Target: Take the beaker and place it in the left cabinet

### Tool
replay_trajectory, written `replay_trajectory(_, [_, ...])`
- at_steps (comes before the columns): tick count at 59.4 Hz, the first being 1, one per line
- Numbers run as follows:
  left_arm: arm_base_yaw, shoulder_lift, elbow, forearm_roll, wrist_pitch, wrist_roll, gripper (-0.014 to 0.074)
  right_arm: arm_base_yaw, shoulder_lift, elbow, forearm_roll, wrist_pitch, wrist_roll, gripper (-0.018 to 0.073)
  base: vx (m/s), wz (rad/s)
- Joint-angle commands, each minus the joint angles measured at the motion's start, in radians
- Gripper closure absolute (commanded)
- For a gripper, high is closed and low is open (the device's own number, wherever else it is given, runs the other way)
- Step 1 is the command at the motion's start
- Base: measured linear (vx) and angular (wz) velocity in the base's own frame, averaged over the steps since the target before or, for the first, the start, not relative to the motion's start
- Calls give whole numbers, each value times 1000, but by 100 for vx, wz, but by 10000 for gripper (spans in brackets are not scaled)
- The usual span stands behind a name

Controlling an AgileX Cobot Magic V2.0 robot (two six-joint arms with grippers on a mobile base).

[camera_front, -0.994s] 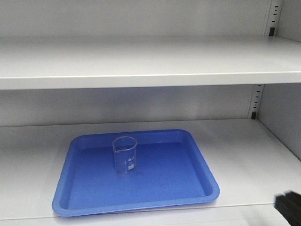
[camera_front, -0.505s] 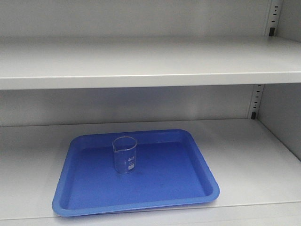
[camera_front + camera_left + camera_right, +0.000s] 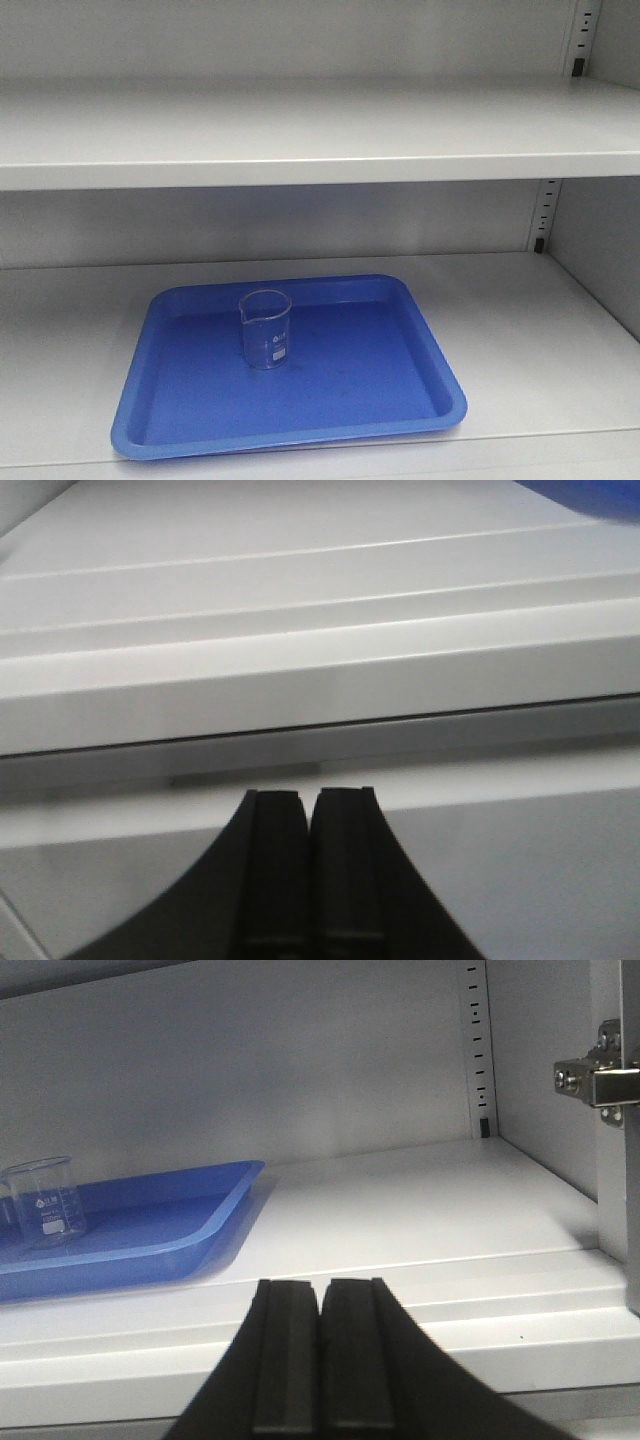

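Both grippers (image 3: 311, 798) (image 3: 321, 1286) level, jaws together

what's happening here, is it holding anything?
No. The beaker stands upright on the blue tray on the cabinet's lower shelf, with nothing touching it. Both grippers are shut and empty: the right gripper sits outside the shelf's front edge, to the right of the tray, and the left gripper points at the shelf front. The placement looks done.
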Motion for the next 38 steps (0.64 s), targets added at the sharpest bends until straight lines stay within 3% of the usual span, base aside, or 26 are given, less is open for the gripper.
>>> replay_trajectory(1, [-5, -10, -15, 3, -75, -4, 593, -6, -15, 6, 0, -81, -1, 564, 0, 0])
replay_trajectory(38, [-5, -10, -15, 3, -75, -4, 593, -6, -15, 6, 0, -81, -1, 564, 0, 0])
